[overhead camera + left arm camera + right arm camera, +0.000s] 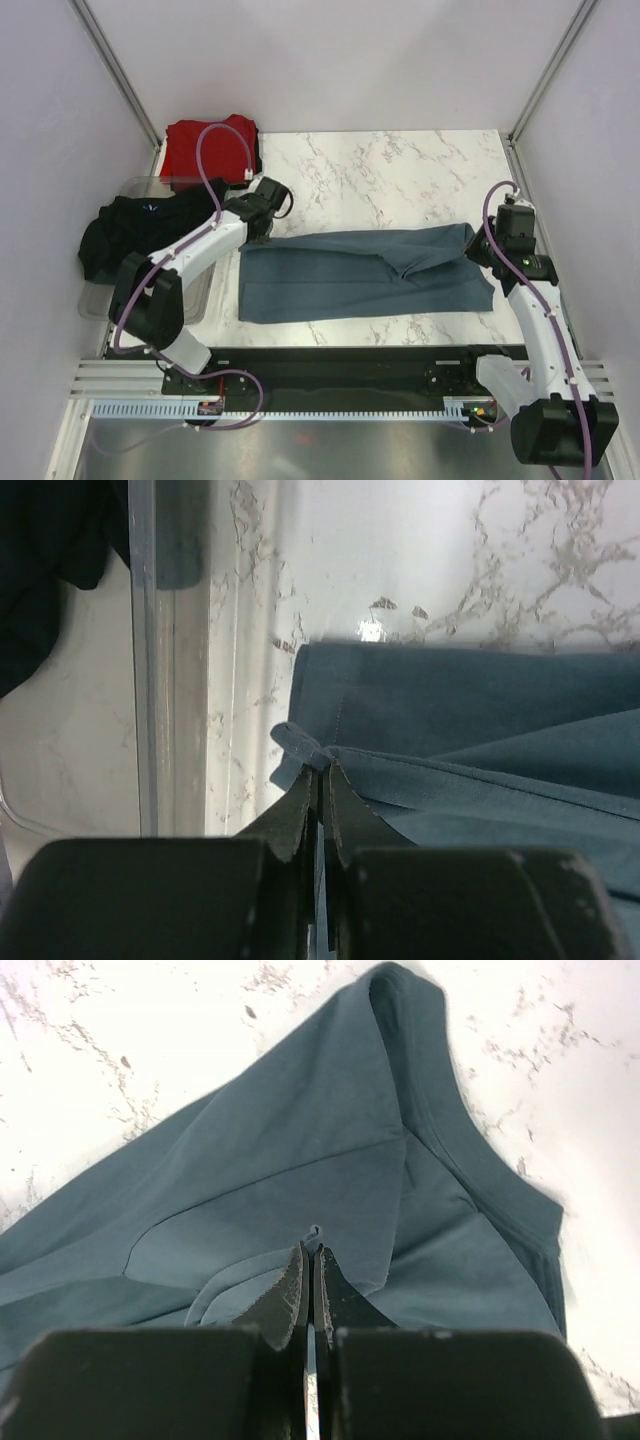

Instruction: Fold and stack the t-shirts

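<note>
The slate blue-grey t-shirt lies long and mostly flat on the table, stretched between the two tools. The left tool is closed tight on a little bunch of cloth at a corner of the shirt. The rest of the shirt spreads away in front of it. The right tool is closed too. It pinches a small fold of cloth, and the neck hole is just ahead of its tips.

To make this fold well, I think both tools should lift together, at the same height and speed, so the shirt does not twist. There is a big wrinkle nearer the right tool. A soft pull apart would smooth it first. Both pinches are small, so slow moves would stop the cloth slipping out.

The red t-shirt sits beyond the left tool, at the back. The black t-shirt is heaped just beside the left tool, over a clear tray.

No words or brand can be read. A tiny blue mark on the black shirt is too small to make out.
</note>
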Controlling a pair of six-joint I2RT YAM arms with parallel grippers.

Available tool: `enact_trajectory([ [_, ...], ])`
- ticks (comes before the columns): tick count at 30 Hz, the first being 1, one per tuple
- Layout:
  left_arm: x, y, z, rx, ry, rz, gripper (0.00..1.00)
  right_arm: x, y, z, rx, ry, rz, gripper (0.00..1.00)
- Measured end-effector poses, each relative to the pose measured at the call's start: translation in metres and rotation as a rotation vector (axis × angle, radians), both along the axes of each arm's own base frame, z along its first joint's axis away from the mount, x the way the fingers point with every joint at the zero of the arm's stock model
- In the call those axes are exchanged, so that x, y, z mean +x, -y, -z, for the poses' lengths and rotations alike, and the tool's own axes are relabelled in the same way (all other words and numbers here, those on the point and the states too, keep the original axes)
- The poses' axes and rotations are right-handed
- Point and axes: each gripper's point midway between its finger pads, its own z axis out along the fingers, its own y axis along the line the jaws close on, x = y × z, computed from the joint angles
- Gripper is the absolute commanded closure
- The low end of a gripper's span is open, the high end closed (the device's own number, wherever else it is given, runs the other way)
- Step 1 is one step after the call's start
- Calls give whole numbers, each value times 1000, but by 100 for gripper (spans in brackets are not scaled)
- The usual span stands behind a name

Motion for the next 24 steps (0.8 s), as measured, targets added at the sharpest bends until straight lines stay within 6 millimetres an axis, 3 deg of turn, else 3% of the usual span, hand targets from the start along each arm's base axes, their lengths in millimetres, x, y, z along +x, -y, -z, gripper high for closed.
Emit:
enact_trajectory([
  [2, -11, 1, 0, -1, 10, 5, 90, -7, 2, 3, 0, -2, 22, 100],
  [4, -26, 0, 0, -2, 21, 9, 77, -15, 4, 6, 1, -10, 47, 100],
  [5, -33, -1, 0, -7, 29, 8, 71, -18, 5, 8, 1, -16, 57, 88],
  [6, -40, -2, 0, -14, 35, 10, 52, -21, 7, 10, 3, -21, 80, 68],
  [8, -55, -5, 1, -34, 50, 2, 43, -25, 12, 11, 5, -29, 131, 18],
  [10, -70, -11, 1, -55, 64, -8, 32, -28, 17, 10, -2, -30, 173, 8],
  [13, -84, -17, -10, -109, 119, -32, 27, -30, 21, 10, 2, -27, 221, 4],
  [18, -84, -16, -32, -181, 205, -52, 27, -25, 17, 12, 32, -32, 226, 5],
  [21, -76, -8, -28, -175, 178, -49, 28, -14, 4, 15, 92, -37, 175, 7],
  [24, -63, 9, -11, -180, 110, -28, 28, 0, -17, 27, 182, -74, 114, 8],
])
